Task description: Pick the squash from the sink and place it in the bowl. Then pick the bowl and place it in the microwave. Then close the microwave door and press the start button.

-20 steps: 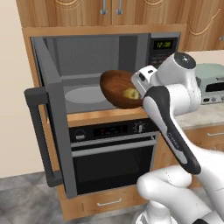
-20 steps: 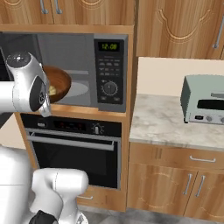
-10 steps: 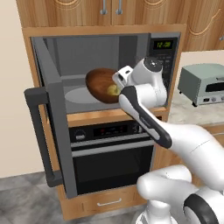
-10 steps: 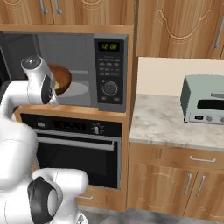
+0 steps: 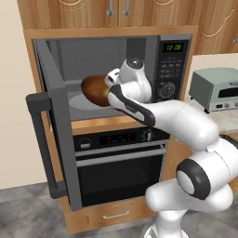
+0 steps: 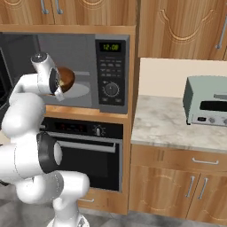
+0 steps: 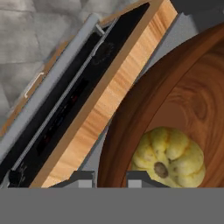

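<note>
Gripper clamped on the bowl rim, bowl held just inside the open microwave, squash inside at the bowl's 6 o'clock, door swung out at 9 o'clock

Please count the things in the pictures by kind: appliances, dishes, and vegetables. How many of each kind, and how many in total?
Appliances: 3, the microwave, the wall oven, the toaster oven
Dishes: 1, the bowl, held up at the microwave opening
Vegetables: 1, the squash, lying in the bowl
Total: 5
</note>
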Robot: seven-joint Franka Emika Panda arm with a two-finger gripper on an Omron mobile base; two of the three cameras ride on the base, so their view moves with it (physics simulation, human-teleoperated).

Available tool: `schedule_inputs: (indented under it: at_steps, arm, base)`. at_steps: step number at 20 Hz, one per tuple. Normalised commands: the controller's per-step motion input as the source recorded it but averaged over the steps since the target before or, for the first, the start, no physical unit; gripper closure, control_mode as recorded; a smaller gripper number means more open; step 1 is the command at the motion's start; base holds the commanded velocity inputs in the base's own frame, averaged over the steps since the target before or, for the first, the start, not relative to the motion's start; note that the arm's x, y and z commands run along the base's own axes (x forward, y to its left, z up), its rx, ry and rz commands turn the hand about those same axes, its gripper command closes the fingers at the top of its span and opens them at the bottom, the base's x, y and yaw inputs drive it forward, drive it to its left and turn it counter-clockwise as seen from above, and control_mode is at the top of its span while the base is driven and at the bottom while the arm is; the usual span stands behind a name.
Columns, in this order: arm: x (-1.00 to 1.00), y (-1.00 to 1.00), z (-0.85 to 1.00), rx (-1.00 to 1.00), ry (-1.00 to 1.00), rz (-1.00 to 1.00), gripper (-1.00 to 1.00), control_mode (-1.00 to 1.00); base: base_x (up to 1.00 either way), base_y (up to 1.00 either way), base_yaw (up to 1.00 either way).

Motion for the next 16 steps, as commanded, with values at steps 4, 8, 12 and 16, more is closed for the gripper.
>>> schedule_inputs:
  at_steps: [4,8,12,16]
  arm:
    - [0.83,0.01,-0.24,0.0,0.14,0.0,1.0,-1.0]
    - [0.72,0.05,-0.42,-0.01,0.09,0.0,1.0,-1.0]
    - [0.67,0.15,-0.29,-0.03,0.02,0.0,1.0,-1.0]
    - [0.49,0.13,-0.23,-0.02,0.0,0.0,1.0,-1.0]
  base:
    - [0.0,0.0,0.0]
    - [0.0,0.0,0.0]
    - [0.0,0.0,0.0]
    - [0.0,0.0,0.0]
